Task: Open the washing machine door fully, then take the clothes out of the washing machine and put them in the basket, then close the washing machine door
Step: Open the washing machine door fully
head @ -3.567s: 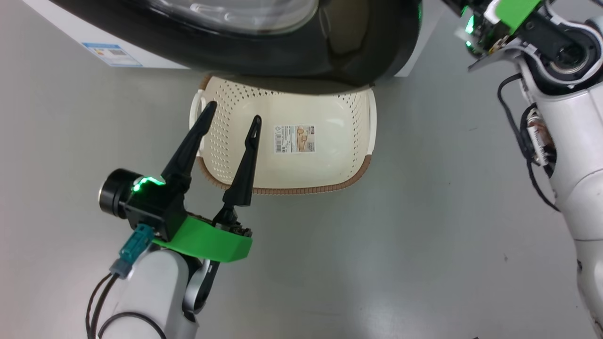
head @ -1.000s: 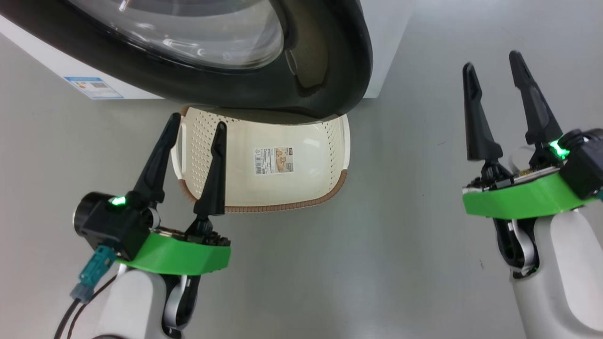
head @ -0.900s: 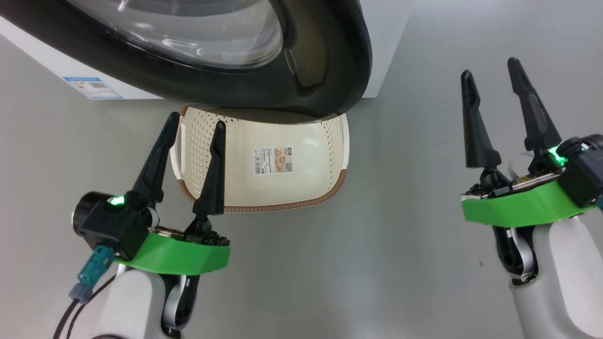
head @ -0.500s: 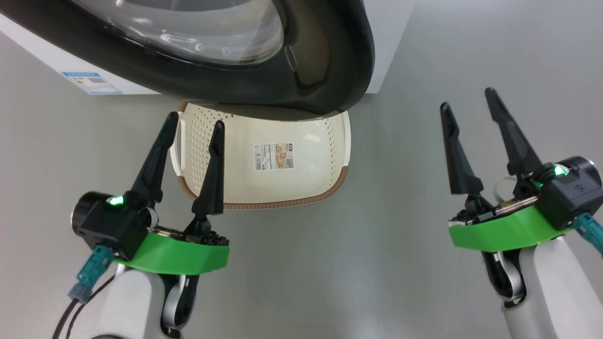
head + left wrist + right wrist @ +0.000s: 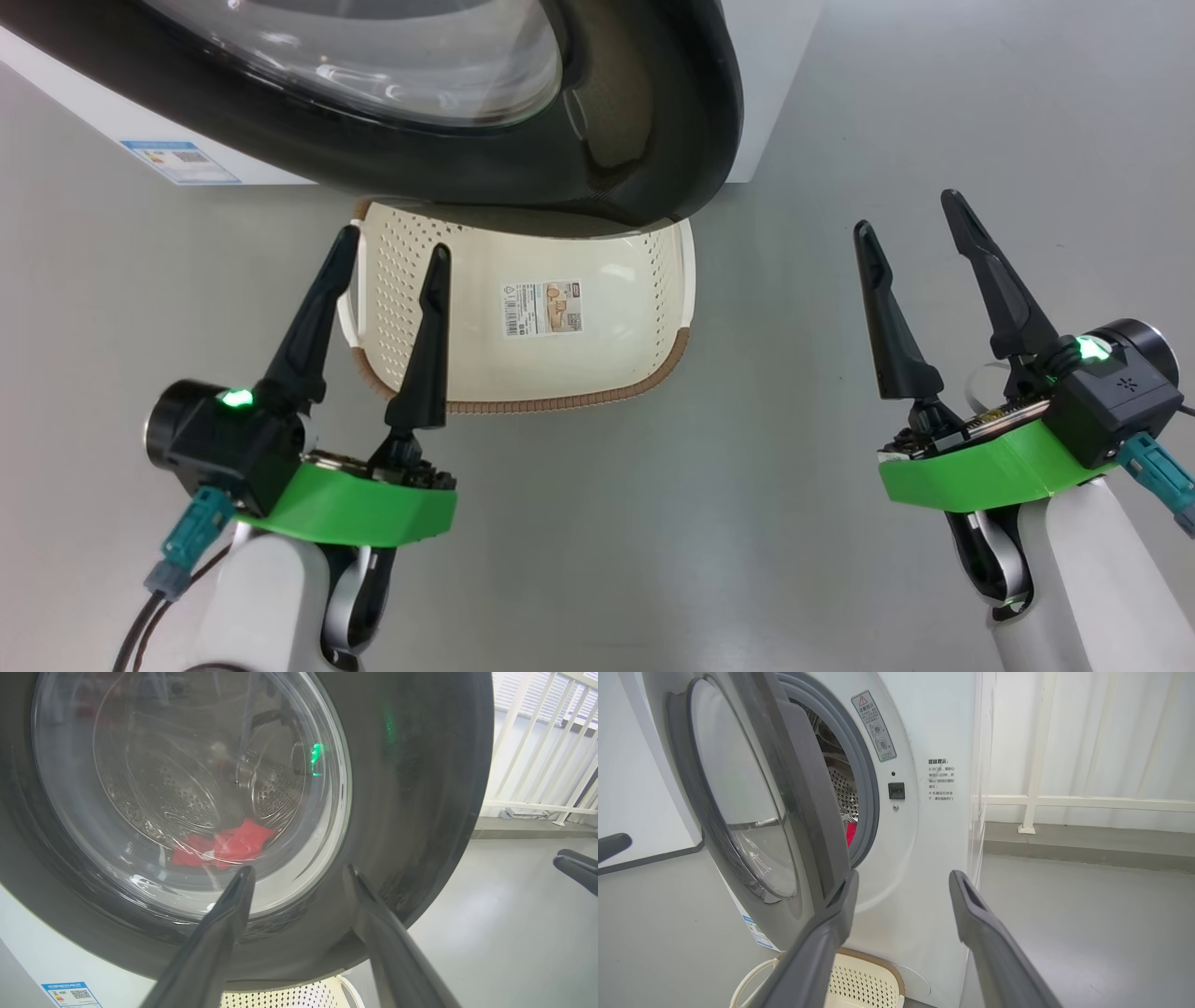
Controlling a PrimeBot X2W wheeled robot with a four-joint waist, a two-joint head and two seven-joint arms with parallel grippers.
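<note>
the left gripper [image 5: 393, 245] hangs at the near left with its two dark fingers spread wide and nothing between them; in the head view they cross the left edge of the basket [image 5: 560, 404]. the basket sits on the grey floor [image 5: 709, 523], its far part tucked under the washing machine door [image 5: 653, 140]. a paper label lies on the basket's floor, and no cloth is in it. the door stands ajar, swung partway out from the washing machine [image 5: 920, 868], its glossy black rim around a clear glass bowl. through that glass the left wrist view shows the clothes [image 5: 238, 842], a red heap low in the perforated drum. a small blue label [image 5: 177, 163] is low on the machine's front at the far left. the right gripper [image 5: 906, 213] is at the near right, well apart from the basket, fingers wide and holding nothing, pointing toward the machine's right side.
</note>
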